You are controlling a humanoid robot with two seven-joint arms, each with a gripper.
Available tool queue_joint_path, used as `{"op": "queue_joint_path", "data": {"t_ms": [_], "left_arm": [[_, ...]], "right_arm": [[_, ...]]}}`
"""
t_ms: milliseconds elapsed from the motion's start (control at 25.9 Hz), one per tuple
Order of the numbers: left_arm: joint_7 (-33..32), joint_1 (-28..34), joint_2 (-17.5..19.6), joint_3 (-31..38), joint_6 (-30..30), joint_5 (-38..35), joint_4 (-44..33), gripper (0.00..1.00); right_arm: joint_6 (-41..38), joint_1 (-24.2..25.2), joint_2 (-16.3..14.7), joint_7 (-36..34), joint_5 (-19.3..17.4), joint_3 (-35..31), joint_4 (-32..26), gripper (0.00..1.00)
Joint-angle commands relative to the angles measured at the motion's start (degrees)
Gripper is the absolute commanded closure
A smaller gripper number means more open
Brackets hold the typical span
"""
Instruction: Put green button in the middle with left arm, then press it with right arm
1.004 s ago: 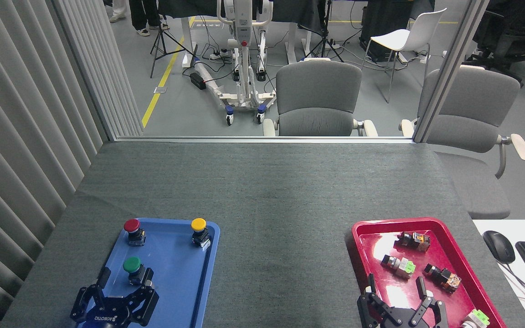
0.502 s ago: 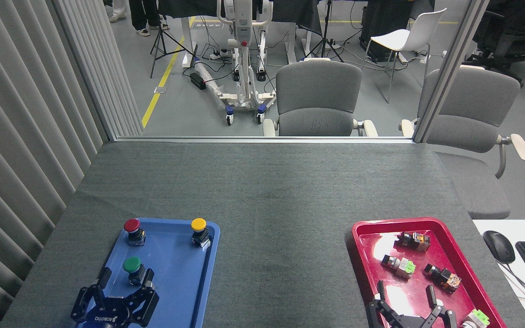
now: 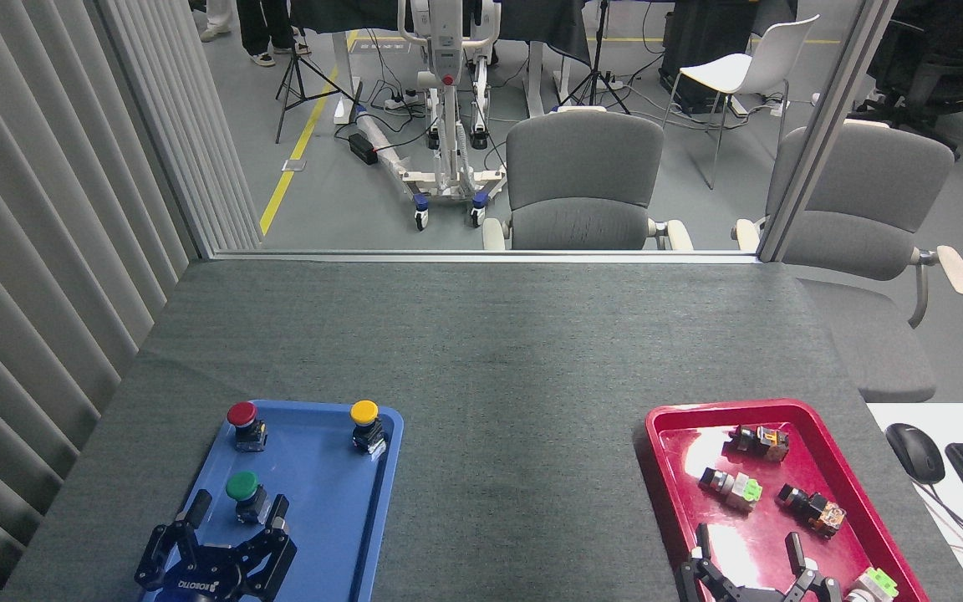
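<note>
Green button (image 3: 242, 489) stands upright in the blue tray (image 3: 339, 527), at about 6 o'clock from the red button (image 3: 242, 418) and 7 o'clock from the yellow button (image 3: 364, 417); the grey worktop middle (image 3: 515, 418) lies bare between the blue tray and the red tray (image 3: 674, 468). Left pincer (image 3: 236, 512) is released, its fingers (image 3: 196, 506) spread either side of the green button's base, just beside it in the picture; contact cannot be told. Right pincer (image 3: 750, 548) is also released, fingers apart over the near end of the red tray, among small switch parts (image 3: 736, 487), gripping none.
</note>
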Motion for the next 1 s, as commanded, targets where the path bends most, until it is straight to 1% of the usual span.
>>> {"op": "queue_joint_path", "data": {"t_ms": [0, 347, 772, 849, 965], "left_arm": [[0.0, 0.0, 0.0, 0.0, -0.1, -0.1, 0.1, 0.00], [-0.1, -0.3, -0.3, 0.0, -0.1, 0.0, 0.9, 0.00], [-0.4, -0.5, -0.4, 0.0, 0.0, 0.0, 1.0, 0.00], [-0.4, -0.7, -0.6, 0.0, 0.0, 0.0, 2.2, 0.00], [-0.5, -2.0, -0.6, 0.0, 0.2, -0.3, 6.1, 0.00]], "right_arm": [[0.0, 0.0, -0.3, 0.1, -0.1, 0.1, 0.0, 0.01], [0.1, 0.4, -0.1, 0.0, -0.1, -0.1, 0.3, 0.01], [0.4, 0.4, -0.6, -0.1, -0.1, -0.6, 0.2, 0.01], [0.4, 0.4, -0.6, -0.1, -0.1, -0.6, 0.2, 0.01], [0.4, 0.4, -0.7, -0.1, -0.3, -0.6, 0.3, 0.01]]}}
